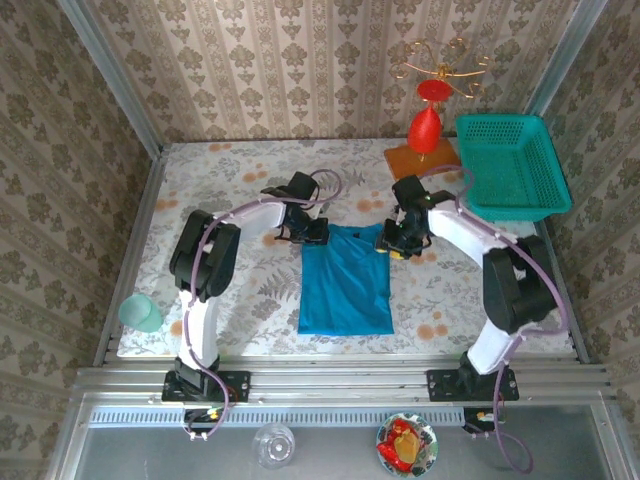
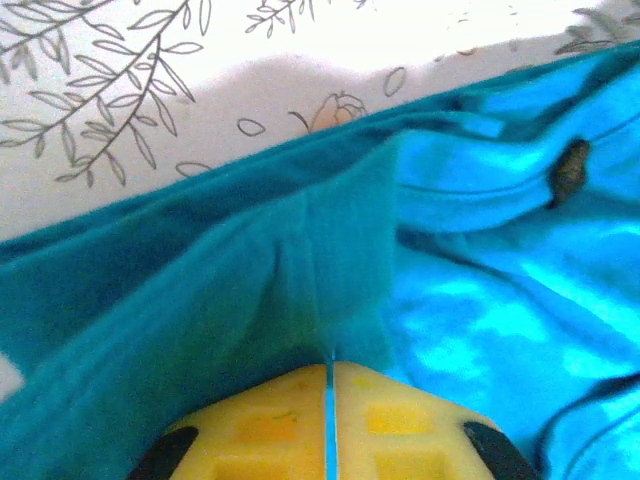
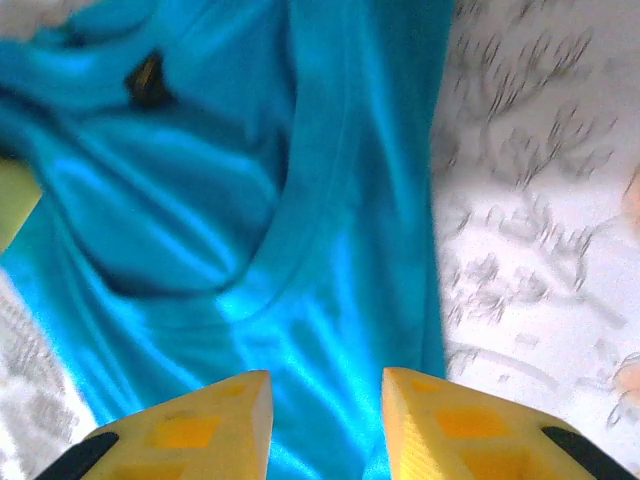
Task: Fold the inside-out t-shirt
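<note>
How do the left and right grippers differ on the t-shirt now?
On the left gripper the jaws are shut, pinching the t-shirt; on the right gripper they stand apart over it. The left gripper is at its far-left corner, the right gripper at its far-right. Both sit at its far edge.

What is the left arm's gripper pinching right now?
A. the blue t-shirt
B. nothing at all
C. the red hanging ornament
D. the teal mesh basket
A: in the left wrist view, the left gripper is closed tight on a raised fold of the blue t-shirt, with a thin line of blue cloth caught between its two halves.
</note>
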